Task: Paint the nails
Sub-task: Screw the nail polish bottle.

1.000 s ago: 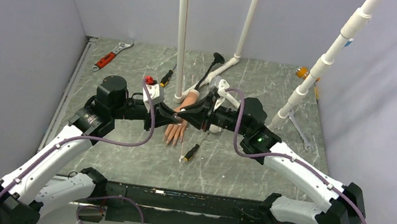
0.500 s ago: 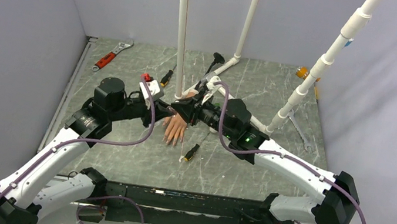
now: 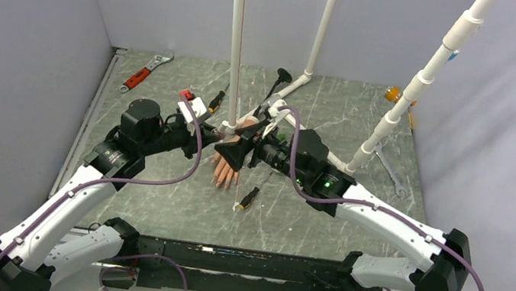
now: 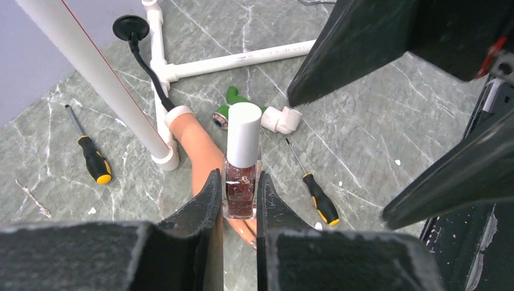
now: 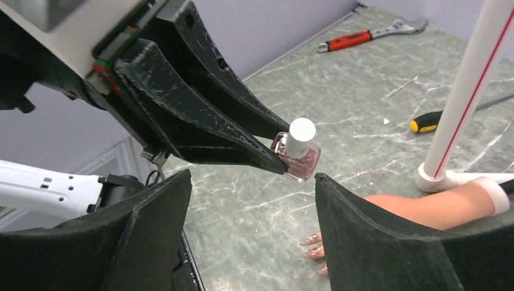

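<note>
Left gripper [image 4: 240, 185] clamped on bottle [image 5: 297, 159], held upright. Right gripper [image 5: 251, 182] jaws wide, empty; cap [image 4: 243, 133] just ahead. Nails [image 5: 311, 240] below both grippers. Judged step: uncapping. Next: right closes on cap, twists off.

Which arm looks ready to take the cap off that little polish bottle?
The right. The right pincer is open and faces the white cap of the small glittery pink glass polish bottle; the left pincer is shut on that bottle.

Lab test cell: plain walls [image 3: 23, 41], wrench [image 3: 144, 73]
</note>
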Motion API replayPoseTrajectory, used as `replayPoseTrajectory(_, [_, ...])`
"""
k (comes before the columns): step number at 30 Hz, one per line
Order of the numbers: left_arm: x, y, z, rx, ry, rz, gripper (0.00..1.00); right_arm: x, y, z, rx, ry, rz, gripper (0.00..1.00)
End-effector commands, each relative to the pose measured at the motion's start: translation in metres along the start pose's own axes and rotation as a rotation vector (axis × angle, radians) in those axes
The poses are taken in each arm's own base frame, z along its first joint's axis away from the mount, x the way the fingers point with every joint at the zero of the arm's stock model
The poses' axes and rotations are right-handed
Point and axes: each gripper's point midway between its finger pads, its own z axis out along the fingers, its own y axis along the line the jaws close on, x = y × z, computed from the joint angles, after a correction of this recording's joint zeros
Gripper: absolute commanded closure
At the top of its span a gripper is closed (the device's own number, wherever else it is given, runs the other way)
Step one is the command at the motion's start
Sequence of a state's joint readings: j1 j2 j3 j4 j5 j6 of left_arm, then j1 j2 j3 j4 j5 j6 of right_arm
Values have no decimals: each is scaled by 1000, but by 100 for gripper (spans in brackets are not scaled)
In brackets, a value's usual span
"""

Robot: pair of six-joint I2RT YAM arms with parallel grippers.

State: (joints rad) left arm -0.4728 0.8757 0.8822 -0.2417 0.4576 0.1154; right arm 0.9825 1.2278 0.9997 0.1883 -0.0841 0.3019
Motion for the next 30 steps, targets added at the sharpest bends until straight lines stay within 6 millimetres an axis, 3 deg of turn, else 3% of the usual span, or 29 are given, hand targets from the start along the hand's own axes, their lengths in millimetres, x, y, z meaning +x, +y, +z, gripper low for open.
replayPoseTrajectory(1, [-26,7,-1,-31,-78,48,100,-48,11,-21,-51,-108,-39,23])
replayPoseTrajectory(6, [-26,2,-1,-5,-81,53,100,-54,9,-41,-127,-135,-84,23])
replayPoseTrajectory(12, [-35,-50,-7,297,-151,93,100,-48,25,-55,-292,-126,-187,26])
replayPoseTrajectory(15, [-35,-64,-10,397,-148,100,100,-45,34,-61,-360,-110,-237,29])
replayPoseTrajectory(20, [-37,-76,-14,465,-171,107,100,-45,38,-65,-410,-97,-285,35])
replayPoseTrajectory(30, [-37,-77,-13,475,-172,97,100,-38,38,-57,-449,-80,-290,48])
